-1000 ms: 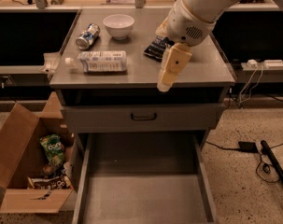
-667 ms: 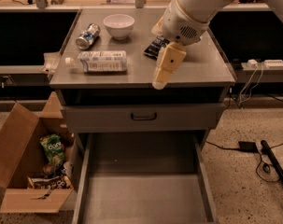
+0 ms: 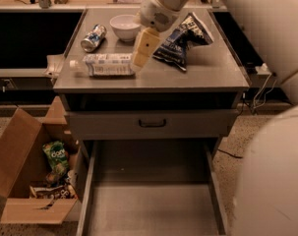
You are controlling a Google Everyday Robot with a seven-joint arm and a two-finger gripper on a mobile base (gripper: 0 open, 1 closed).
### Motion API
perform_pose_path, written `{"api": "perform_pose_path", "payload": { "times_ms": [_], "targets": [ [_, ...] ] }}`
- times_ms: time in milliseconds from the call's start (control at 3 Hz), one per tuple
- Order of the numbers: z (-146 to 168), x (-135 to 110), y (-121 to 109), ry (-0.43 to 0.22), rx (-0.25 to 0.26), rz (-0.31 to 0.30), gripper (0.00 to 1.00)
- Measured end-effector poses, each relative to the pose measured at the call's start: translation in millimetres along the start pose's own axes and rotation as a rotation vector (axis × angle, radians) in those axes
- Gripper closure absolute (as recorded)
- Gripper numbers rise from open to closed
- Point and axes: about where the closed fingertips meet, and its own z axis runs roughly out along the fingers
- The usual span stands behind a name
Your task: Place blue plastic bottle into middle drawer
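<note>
The blue plastic bottle [image 3: 105, 65] lies on its side on the grey cabinet top [image 3: 207, 73], near the front left, white cap pointing left. My gripper [image 3: 138, 63] hangs from the white arm just above the bottle's right end, angled down and to the left. I cannot tell whether it touches the bottle. The middle drawer [image 3: 151, 203] is pulled out below the cabinet front, its flat grey floor bare.
A blue-and-silver can [image 3: 93, 37] lies at the back left, a white bowl [image 3: 125, 26] behind the gripper, and a dark chip bag [image 3: 180, 42] to its right. The top drawer front with its dark handle [image 3: 152, 123] is shut. An open cardboard box [image 3: 33, 173] with snacks stands on the floor at left.
My gripper has moved left from the middle of the cabinet top to the bottle's right end. The view has not shifted. The bottle has not moved.
</note>
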Motion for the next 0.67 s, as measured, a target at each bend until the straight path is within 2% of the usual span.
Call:
{"api": "perform_pose_path", "payload": {
  "times_ms": [333,667],
  "targets": [
    [25.3,-44.6,-29.5,-0.06,-0.018,0.023,0.0],
    [51.4,-55.4,-48.5,-0.105,-0.02,0.05,0.0]
  ]
}}
